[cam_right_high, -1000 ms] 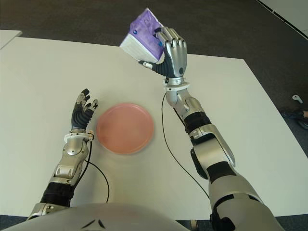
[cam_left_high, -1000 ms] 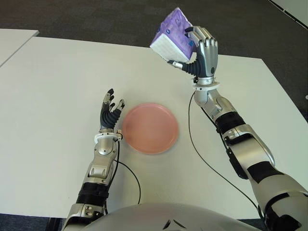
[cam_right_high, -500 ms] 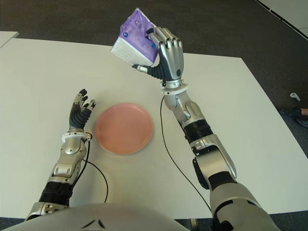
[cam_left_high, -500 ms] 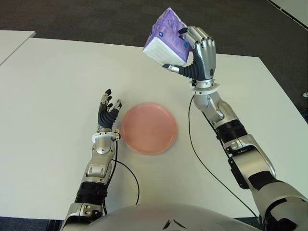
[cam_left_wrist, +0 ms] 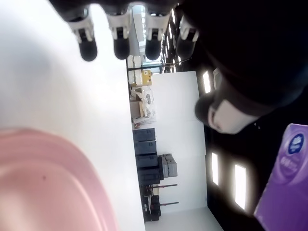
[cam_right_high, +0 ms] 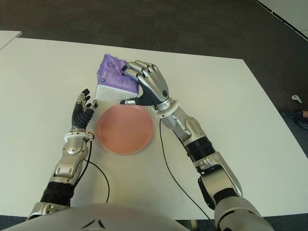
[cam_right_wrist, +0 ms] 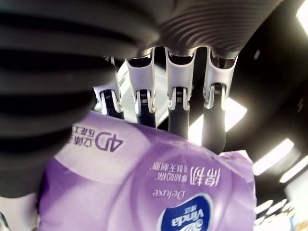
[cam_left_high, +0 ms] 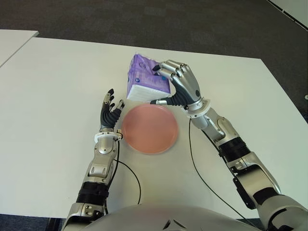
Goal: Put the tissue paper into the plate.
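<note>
Seen from the head camera, looking down at a white rectangular table [cam_left_high: 57, 86]. In the right hand [cam_left_high: 180, 89], fingers curled over the top and thumb pressed beneath, a purple-and-white soft plastic pack of tissue paper [cam_left_high: 144, 84], gripped firmly. Held just beyond the far rim of the round, shallow pink plate [cam_left_high: 150, 128], toward its left side, well above the table but apparently not yet over the dish. Long side of the pack roughly across the table, purple face up and tilted, white edge toward the plate. Plate lying nearer the robot than the pack, so, by judgement, a short pull of the right hand back toward the body, then a release, to land it inside the rim.

Left hand [cam_left_high: 110, 113] just beside the plate's left edge, fingers spread and pointing away from the body, holding nothing. Nearer the plate than the working hand, yet idle; not touching the table.
</note>
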Controlling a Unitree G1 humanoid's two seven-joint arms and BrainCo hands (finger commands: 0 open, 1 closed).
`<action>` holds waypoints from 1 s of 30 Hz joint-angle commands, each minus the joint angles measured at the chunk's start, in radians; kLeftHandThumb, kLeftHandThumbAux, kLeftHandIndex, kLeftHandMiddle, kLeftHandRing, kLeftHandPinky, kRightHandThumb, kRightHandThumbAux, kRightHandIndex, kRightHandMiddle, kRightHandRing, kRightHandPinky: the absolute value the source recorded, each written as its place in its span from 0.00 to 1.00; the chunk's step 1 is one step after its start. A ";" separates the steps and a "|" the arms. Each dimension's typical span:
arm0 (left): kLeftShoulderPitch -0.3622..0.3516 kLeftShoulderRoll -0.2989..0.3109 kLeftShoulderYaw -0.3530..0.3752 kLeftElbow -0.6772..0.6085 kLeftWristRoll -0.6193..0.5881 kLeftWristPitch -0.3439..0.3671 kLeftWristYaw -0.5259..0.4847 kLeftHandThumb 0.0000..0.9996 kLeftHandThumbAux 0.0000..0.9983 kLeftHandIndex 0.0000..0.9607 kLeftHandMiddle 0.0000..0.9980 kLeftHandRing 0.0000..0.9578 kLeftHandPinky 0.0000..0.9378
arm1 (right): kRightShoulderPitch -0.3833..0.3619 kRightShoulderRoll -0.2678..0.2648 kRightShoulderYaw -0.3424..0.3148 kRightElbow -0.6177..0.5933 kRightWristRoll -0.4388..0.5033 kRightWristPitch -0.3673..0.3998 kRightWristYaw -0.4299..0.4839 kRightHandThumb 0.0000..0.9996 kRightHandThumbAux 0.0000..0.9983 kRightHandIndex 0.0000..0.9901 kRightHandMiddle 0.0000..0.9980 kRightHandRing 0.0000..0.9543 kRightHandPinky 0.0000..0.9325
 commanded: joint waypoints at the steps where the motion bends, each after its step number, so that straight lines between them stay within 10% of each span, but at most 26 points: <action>1: 0.013 -0.023 -0.004 -0.007 -0.005 0.013 0.001 0.00 0.57 0.00 0.00 0.00 0.00 | 0.024 -0.030 -0.011 0.003 0.027 -0.050 0.077 0.75 0.71 0.45 0.84 0.89 0.91; 30: 0.029 -0.025 -0.012 -0.066 0.017 0.053 0.030 0.00 0.58 0.00 0.00 0.00 0.00 | 0.082 -0.079 -0.023 0.054 -0.014 -0.103 0.230 0.75 0.71 0.45 0.88 0.93 0.93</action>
